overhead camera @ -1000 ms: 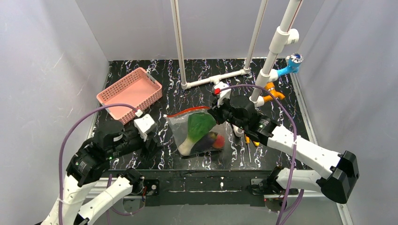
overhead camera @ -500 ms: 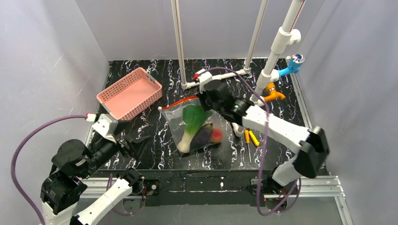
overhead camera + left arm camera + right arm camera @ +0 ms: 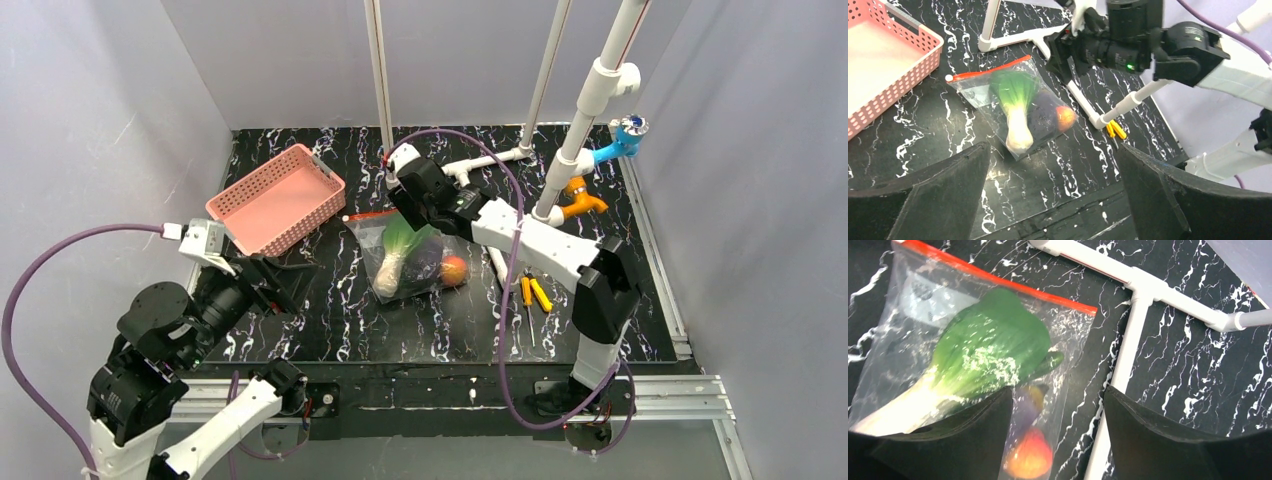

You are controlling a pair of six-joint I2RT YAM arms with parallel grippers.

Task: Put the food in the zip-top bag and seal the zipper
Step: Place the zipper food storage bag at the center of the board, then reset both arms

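Filled zip-top bag (image 3: 368, 243) mid-table, both arms clear of it.
Front-left, left gripper (image 3: 1053, 197) spread wide, empty. At centre the bag holds bok choy (image 3: 397, 250), eggplant (image 3: 427, 267) and tomato (image 3: 453, 270), zipper (image 3: 372, 215) along far edge. Right gripper (image 3: 1058, 400) hovers above, fingers apart, gripping nothing.

The zip-top bag (image 3: 372, 237), holding bok choy (image 3: 397, 252) and tomato (image 3: 453, 270), lies near the pink basket (image 3: 290, 232).

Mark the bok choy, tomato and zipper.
bok choy (image 3: 993, 347), right wrist view, on the green leaves.
tomato (image 3: 1065, 118), left wrist view, centre of its body.
zipper (image 3: 998, 277), right wrist view, midway along the strip.
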